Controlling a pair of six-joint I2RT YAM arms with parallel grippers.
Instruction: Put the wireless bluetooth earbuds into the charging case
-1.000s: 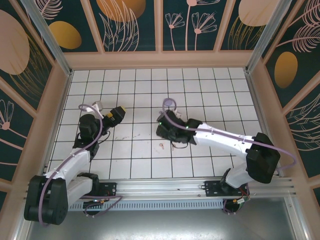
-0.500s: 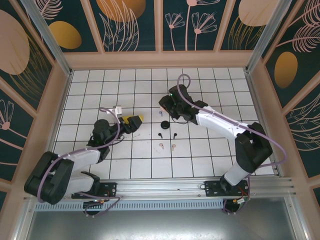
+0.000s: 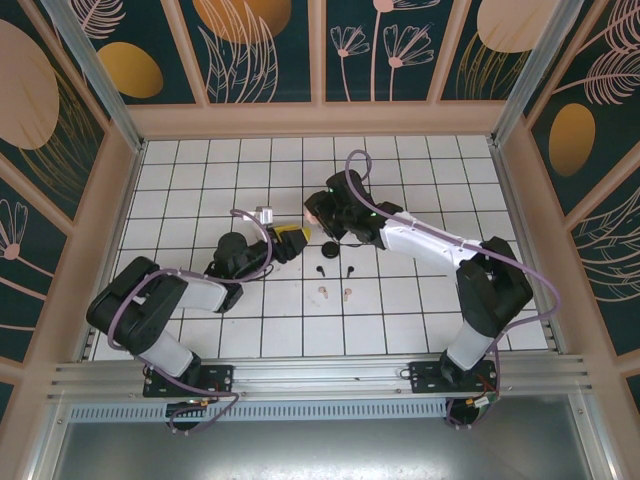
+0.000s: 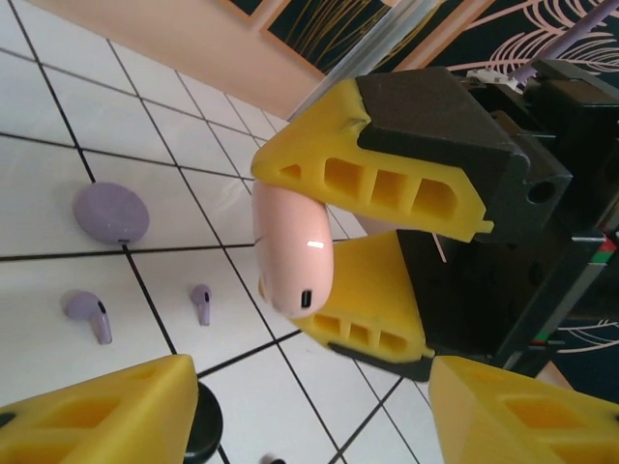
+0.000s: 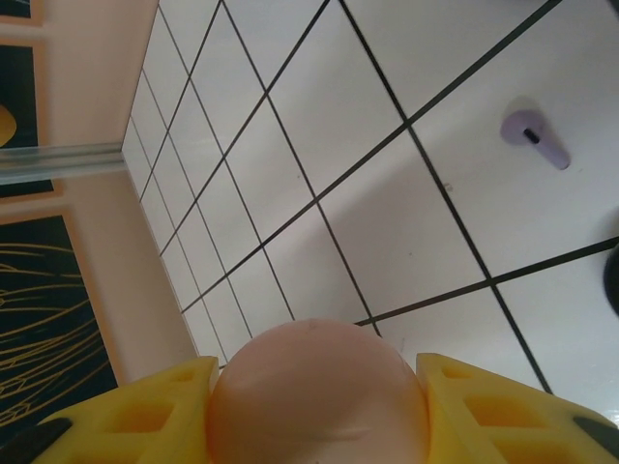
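My right gripper (image 3: 316, 216) is shut on the pink charging case (image 5: 319, 396), holding it above the tiles. In the left wrist view that case (image 4: 290, 246) sits between the right gripper's yellow fingers (image 4: 387, 179). My left gripper (image 4: 309, 425) is open just beside it, with nothing between its fingers. From above it (image 3: 295, 238) sits left of the case. Two lilac earbuds (image 4: 89, 314) (image 4: 201, 302) lie on the floor. Two black earbuds (image 3: 321, 272) (image 3: 349, 270) and two pink earbuds (image 3: 322, 291) (image 3: 347, 292) lie nearer the arm bases.
A lilac round case (image 4: 111, 213) lies shut on a tile beyond the lilac buds. A black round case (image 3: 328, 250) lies under the grippers, partly behind my left finger. Wooden walls (image 3: 320, 120) ring the tiled floor.
My right gripper has gone from the middle of the floor to the back and shifted left with the pink case. My left gripper has swung right to meet it, its jaws narrowing.
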